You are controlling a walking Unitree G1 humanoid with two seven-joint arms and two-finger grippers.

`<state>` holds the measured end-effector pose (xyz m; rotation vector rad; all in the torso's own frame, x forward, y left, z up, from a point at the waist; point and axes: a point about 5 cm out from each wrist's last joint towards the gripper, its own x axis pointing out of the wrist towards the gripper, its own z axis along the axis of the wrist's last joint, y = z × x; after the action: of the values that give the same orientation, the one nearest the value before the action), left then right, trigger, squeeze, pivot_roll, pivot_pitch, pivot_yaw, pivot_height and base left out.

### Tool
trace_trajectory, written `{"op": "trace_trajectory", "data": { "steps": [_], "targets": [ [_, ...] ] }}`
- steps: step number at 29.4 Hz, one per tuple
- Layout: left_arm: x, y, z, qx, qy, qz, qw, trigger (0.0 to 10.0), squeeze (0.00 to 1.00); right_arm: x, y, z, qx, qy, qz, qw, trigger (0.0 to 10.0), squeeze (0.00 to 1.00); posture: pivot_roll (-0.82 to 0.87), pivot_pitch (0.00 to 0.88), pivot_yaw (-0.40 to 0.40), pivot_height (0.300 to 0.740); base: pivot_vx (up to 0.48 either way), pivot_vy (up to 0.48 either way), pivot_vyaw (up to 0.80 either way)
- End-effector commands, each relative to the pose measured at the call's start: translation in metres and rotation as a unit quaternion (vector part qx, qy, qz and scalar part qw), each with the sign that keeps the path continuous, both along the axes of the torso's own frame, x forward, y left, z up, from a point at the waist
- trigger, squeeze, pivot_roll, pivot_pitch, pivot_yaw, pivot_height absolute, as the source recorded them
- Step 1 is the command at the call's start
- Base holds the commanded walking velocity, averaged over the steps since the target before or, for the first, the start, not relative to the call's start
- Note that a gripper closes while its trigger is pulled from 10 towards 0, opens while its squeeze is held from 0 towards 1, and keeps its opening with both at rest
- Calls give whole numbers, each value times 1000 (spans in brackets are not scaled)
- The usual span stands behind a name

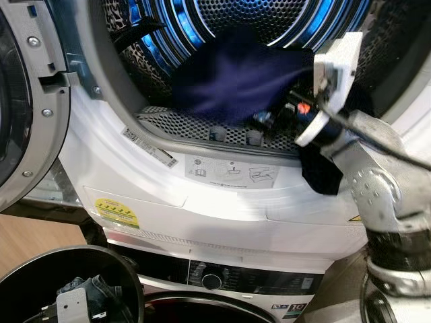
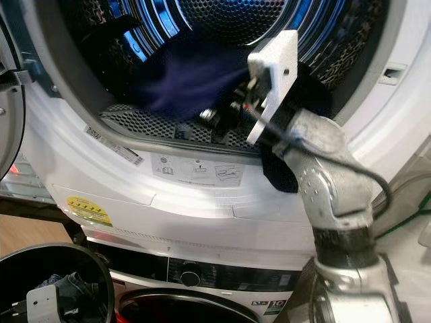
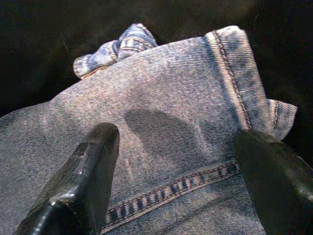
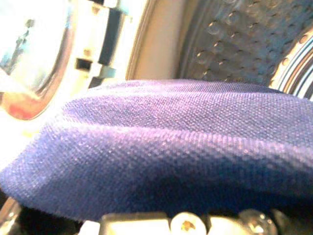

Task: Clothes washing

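Loading is the step in hand, by the look of it: the right gripper (image 1: 286, 114) is reaching through the open door of the upper machine, right at the lip of the drum (image 1: 222, 27), with a dark blue garment (image 1: 229, 74) bunched up just beyond it. From the right wrist camera the blue cloth (image 4: 171, 147) lies draped straight across the front of that hand, pressed so close that only parts of the fingers show along the bottom edge, so whether they're clamped on the cloth or loose I can't tell. A dark fold (image 1: 322, 171) hangs down out of the opening, below the wrist and over the white front panel (image 1: 222, 195). My guess is the next move calls for pushing the bundle deeper and getting that dangling fold inside too, or the door (image 1: 27, 101), swung wide off to the left, could pinch it. Down low, the left gripper (image 3: 181, 161) sits in the black basket (image 1: 40, 266), fingers (image 3: 88, 171) spread wide apart over a pair of jeans (image 3: 161, 127). The denim lies flat between and just under the tips, one finger either side of a stitched seam, nothing pinched yet.
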<state>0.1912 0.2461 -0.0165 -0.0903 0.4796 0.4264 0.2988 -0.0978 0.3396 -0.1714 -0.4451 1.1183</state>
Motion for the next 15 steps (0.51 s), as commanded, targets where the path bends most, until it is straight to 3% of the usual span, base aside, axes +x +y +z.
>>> {"op": "trace_trajectory", "data": {
  "steps": [1,6,9,13,15],
  "targets": [
    [-9,-4,-10,-7,29,-8,1000,10000,0,-3,-2,1,-10,0,-17,1000,10000,0,65,0,-43,740,0,0,0],
    [-10,-3,-11,-6,31,-9,999,10000,0,-5,-9,-9,-36,10,-65,997,10000,0,61,0,-39,740,0,0,0],
    [-10,-2,-10,-2,30,-9,999,10000,0,2,-7,-16,-33,28,-108,993,10000,0,63,0,-39,740,0,0,0],
    [-3,-5,-2,7,9,-73,997,10000,0,32,-12,-5,54,69,-210,974,10000,0,78,0,-37,740,0,0,0],
    [-3,-6,-2,8,8,-79,997,10000,0,34,-12,-3,61,70,-217,972,10000,0,78,0,-37,740,0,0,0]
  ]
}}
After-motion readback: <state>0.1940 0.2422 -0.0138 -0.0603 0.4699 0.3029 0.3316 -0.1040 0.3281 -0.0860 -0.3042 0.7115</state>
